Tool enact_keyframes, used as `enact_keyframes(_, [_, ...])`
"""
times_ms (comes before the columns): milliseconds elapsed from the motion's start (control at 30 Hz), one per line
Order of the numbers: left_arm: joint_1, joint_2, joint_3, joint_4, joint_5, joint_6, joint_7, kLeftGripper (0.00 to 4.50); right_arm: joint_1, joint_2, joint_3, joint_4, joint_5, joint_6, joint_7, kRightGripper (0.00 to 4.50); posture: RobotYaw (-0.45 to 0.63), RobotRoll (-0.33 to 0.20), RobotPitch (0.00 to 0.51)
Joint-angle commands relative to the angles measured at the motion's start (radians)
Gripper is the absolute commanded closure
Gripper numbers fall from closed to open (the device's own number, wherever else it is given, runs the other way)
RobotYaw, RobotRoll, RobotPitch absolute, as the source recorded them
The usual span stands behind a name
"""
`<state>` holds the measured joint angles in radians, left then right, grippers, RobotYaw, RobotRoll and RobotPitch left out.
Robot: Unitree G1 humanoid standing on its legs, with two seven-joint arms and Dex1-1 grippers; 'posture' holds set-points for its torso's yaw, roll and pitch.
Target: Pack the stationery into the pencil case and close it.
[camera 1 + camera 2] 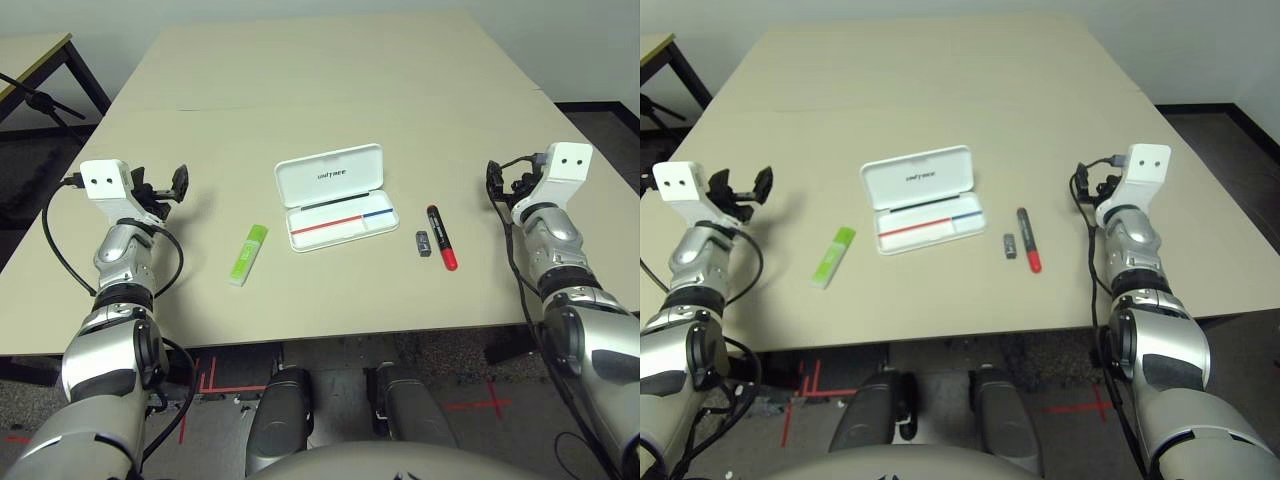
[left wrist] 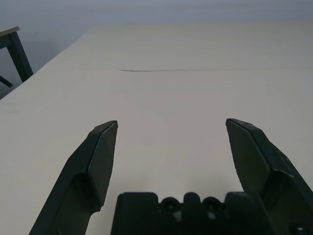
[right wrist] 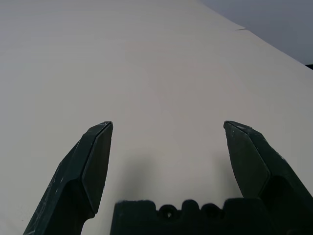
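The white pencil case [image 1: 335, 195] lies open in the middle of the table, lid raised behind a tray with a red-and-blue stripe. To its left rests the lime-green highlighter [image 1: 248, 254]. To its right lie the small dark grey block [image 1: 423, 243] and the black marker with red cap [image 1: 442, 237]. My left gripper [image 1: 160, 185] hovers at the table's left side, open and holding nothing, well left of the highlighter. Over at the right side my right gripper [image 1: 507, 178] is open too, right of the marker, with bare table between its fingers [image 3: 95, 161].
The beige table [image 1: 330, 90] stretches far behind the case, with a seam across it. A dark-legged table [image 1: 40, 70] stands beyond the left edge. The near table edge runs just below the stationery.
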<state>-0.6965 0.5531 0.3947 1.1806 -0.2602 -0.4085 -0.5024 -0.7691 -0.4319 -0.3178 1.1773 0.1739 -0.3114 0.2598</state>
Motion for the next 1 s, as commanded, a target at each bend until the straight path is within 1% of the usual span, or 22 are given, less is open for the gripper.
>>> enact_keyframes(33, [-0.004,0.008,0.004,-0.004,-0.002,0.002,-0.004,0.04,-0.001,0.003,0.003,0.002,-0.003,-0.002,0.000,0.00,-0.04,0.000,0.109])
enact_keyframes(133, [-0.002,0.005,0.002,-0.005,-0.002,0.005,-0.009,0.04,0.010,-0.003,0.001,-0.005,-0.001,-0.004,0.004,0.00,-0.06,0.000,0.112])
enact_keyframes(300, [-0.006,0.015,0.006,0.002,-0.004,0.010,-0.013,0.04,0.015,-0.003,-0.001,-0.015,0.000,-0.004,0.003,0.00,-0.06,0.000,0.112])
enact_keyframes(433, [-0.013,0.023,0.013,0.003,-0.011,0.017,-0.012,0.04,0.005,0.001,0.010,-0.032,0.007,0.011,0.078,0.00,-0.05,0.000,0.110])
enact_keyframes(567, [-0.011,0.029,0.012,-0.005,-0.011,0.018,-0.025,0.04,0.035,-0.013,0.042,-0.105,0.017,0.062,0.262,0.00,-0.04,0.000,0.104])
enact_keyframes(767, [-0.009,0.039,0.017,-0.025,-0.021,0.023,-0.062,0.04,0.131,-0.083,0.101,-0.345,0.059,0.211,0.565,0.00,-0.03,0.000,0.085])
enact_keyframes(800, [-0.009,0.039,0.018,-0.028,-0.024,0.025,-0.071,0.04,0.144,-0.094,0.106,-0.380,0.068,0.235,0.597,0.00,-0.03,0.000,0.085])
enact_keyframes(933, [0.010,0.034,0.011,-0.088,-0.045,0.061,-0.178,0.04,0.215,-0.163,0.152,-0.549,0.108,0.337,0.788,0.00,-0.04,0.000,0.084])
enact_keyframes(1000, [0.033,0.031,-0.004,-0.141,-0.050,0.080,-0.239,0.04,0.252,-0.194,0.171,-0.618,0.124,0.386,0.859,0.00,-0.03,0.000,0.087])
